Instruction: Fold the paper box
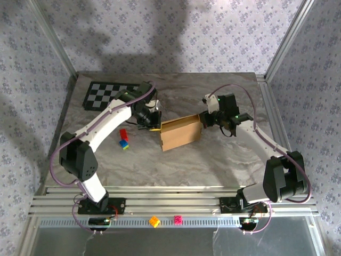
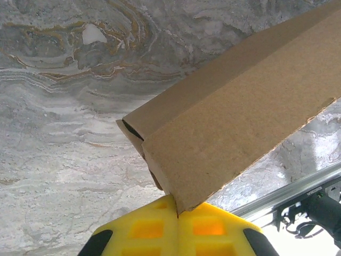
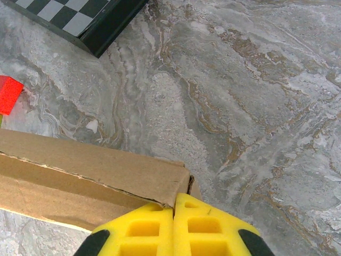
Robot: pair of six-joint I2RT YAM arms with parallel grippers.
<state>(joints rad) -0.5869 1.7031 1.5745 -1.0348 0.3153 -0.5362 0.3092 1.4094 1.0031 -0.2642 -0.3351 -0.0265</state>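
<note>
Near the middle of the grey marbled table (image 1: 213,160) is the paper box (image 1: 181,134), a plain tan cardboard mailer; the left gripper (image 2: 177,210) has its yellow fingers pinched together on the box's left end corner; the right gripper (image 3: 174,208) is pinched likewise on the right end corner; such thin corner holds could slip or tear the card if the arms pull unevenly; its long axis runs left to right, the right end slightly nearer the far edge.
</note>
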